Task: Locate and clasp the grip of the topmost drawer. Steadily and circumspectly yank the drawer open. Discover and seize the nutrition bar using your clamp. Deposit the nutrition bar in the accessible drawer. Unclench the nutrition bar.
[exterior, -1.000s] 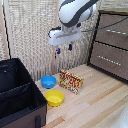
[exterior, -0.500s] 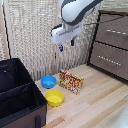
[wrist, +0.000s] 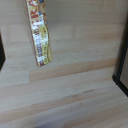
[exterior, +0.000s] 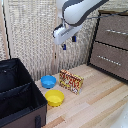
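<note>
Here the exterior view shows the clamp (exterior: 68,43) high in the air, holding nothing – whether its fingers are apart I cannot tell.

The nutrition bar (exterior: 71,81) stands on the wooden floor beside the blue bowl (exterior: 48,81) and yellow bowl (exterior: 54,97). The topmost drawer (exterior: 113,31) looks closed.

The wrist view shows the bar (wrist: 39,31) – no fingers.

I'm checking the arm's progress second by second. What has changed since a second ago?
The pincer has risen slightly and shifted toward the exterior view's right, nearer the cabinet; it holds nothing. The nutrition bar, blue bowl, yellow bowl and both closed drawers stayed put.
</note>
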Controlling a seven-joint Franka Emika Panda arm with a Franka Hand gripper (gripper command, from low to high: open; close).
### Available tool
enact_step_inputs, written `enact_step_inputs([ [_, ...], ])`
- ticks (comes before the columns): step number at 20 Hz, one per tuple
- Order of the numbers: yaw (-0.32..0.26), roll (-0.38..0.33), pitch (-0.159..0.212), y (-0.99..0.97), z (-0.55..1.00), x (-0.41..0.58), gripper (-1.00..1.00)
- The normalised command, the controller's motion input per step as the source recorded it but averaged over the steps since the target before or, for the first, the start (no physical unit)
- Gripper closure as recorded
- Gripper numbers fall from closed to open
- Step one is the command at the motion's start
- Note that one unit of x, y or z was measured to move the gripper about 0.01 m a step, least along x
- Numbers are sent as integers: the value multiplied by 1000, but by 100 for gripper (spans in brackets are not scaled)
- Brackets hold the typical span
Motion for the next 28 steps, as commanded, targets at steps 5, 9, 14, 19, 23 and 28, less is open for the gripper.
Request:
enact_step_inputs([
  [5,132,-370,0,0,65,68,-100],
  [9,99,-375,2,23,67,189,-100],
  [14,39,-375,13,118,114,299,-100],
  [19,-30,-374,-17,297,168,57,-100],
  [23,-82,-355,-37,259,231,0,-100],
  [28,-101,-334,-69,90,247,0,-100],
])
